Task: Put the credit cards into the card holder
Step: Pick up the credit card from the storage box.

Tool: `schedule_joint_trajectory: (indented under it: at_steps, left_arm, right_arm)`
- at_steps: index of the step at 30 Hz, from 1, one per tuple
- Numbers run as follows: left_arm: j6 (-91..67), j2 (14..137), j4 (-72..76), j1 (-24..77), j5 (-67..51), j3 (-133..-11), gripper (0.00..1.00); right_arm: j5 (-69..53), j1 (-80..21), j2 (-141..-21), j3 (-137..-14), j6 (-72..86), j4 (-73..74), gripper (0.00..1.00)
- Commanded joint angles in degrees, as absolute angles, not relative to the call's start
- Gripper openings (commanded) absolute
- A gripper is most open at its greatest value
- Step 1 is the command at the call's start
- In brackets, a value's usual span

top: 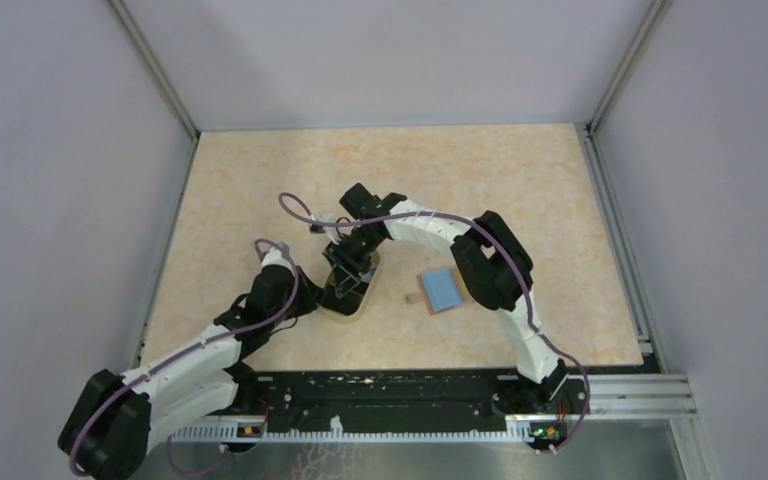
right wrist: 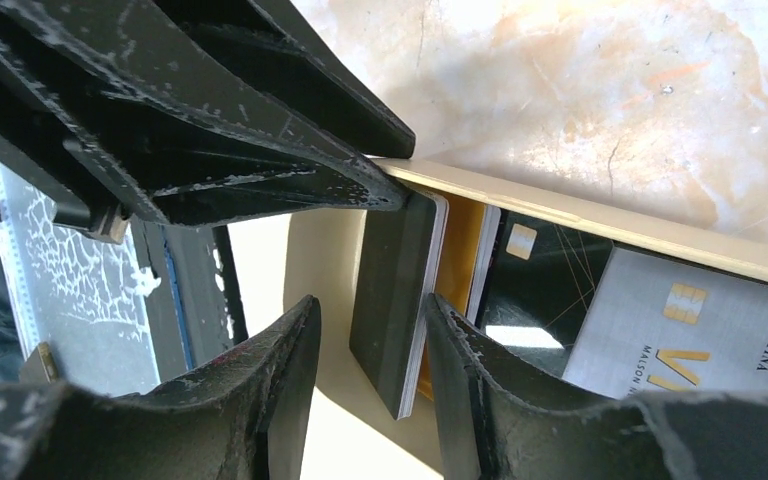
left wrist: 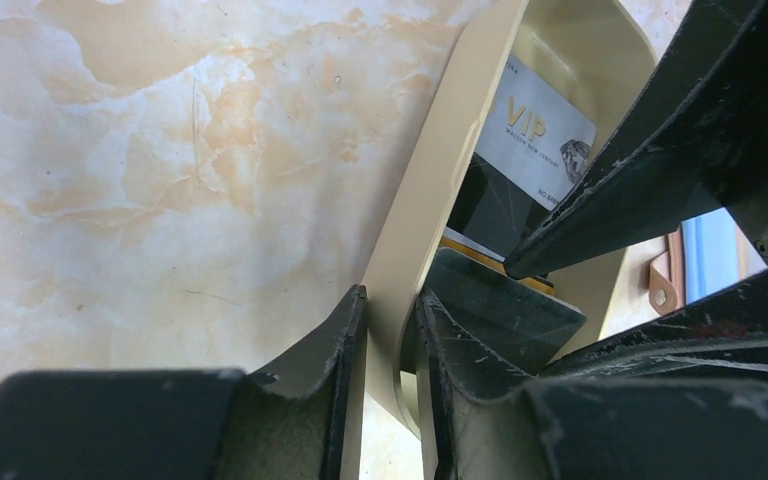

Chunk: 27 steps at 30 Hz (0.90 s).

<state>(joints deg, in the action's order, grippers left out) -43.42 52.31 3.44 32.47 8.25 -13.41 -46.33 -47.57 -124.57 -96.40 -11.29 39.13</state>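
The right pincer (right wrist: pixel 372 310) stands partly open astride a black card (right wrist: pixel 392 300) that is up on its edge, with a clear gap at one finger. The left pincer (left wrist: pixel 392 305) is closed on the rim of the tan dish (left wrist: pixel 430 170). More credit cards (right wrist: pixel 600 310) lie inside the dish. The card holder (top: pixel 442 290) lies open, blue side up, on the worktop (top: pixel 480 180) near the dish's right.

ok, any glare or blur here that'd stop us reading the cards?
Top external: even light and sharp, but the arms hide most of the dish, so the cards are unreadable. Left wrist: the left gripper is slightly soft at the bottom edge, yet the silver card shows legible VIP print. Right wrist: the table is washed out and the black card carries a bright reflection.
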Motion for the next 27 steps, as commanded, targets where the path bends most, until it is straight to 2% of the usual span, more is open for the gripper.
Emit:
schedule_joint_trajectory:
  at_steps: [1, 4, 7, 16, 27]
  left_arm:
    - [-43.8, 49.3, 6.9, 32.4, 7.4, -13.4, 0.29]
    - [-43.7, 47.6, 7.4, 32.4, 6.3, -13.0, 0.32]
    - [-43.5, 46.4, 7.5, 32.4, 5.7, -12.6, 0.33]
    - [-42.7, 45.9, 4.4, 32.3, 7.2, -13.2, 0.34]
    - [-42.0, 39.3, -7.1, 32.4, 8.1, -13.7, 0.44]
  right_arm:
    - [-46.2, -48.5, -124.1, -97.1, -9.6, 40.6, 0.43]
    - [-45.0, -48.6, -124.1, -96.9, -9.3, 39.9, 0.42]
    - [-43.4, -48.5, -124.1, -96.6, -9.4, 39.3, 0.38]
    - [-38.2, -48.6, -123.3, -95.0, -11.0, 37.2, 0.38]
    - [-32.0, -51.7, -122.5, -94.3, -14.8, 37.2, 0.56]
